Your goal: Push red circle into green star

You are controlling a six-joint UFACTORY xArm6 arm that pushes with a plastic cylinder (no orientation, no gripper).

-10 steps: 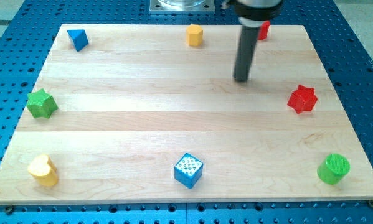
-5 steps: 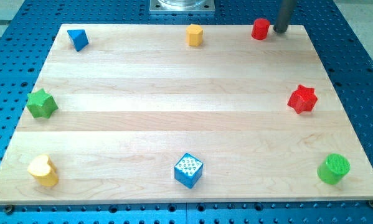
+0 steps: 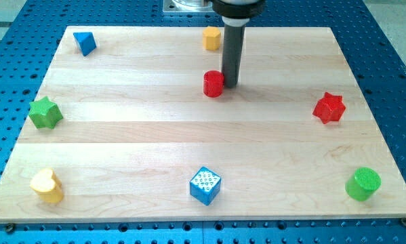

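The red circle (image 3: 213, 83) sits near the upper middle of the wooden board (image 3: 121, 135). My tip (image 3: 230, 84) is right against its right side, touching it. The green star (image 3: 45, 112) sits at the board's left edge, far to the left and a little lower than the red circle. The rod rises from the tip to the view's top.
A yellow hexagon (image 3: 212, 38) stands at the top, just above the red circle. A blue triangle (image 3: 85, 43) is at top left, a yellow heart (image 3: 47, 186) at bottom left, a blue cube (image 3: 205, 185) at bottom middle, a red star (image 3: 329, 107) at right, a green cylinder (image 3: 362, 184) at bottom right.
The red circle has moved from the top right edge down and left to the upper middle. My tip has gone from its right side at the top edge to beside it here.
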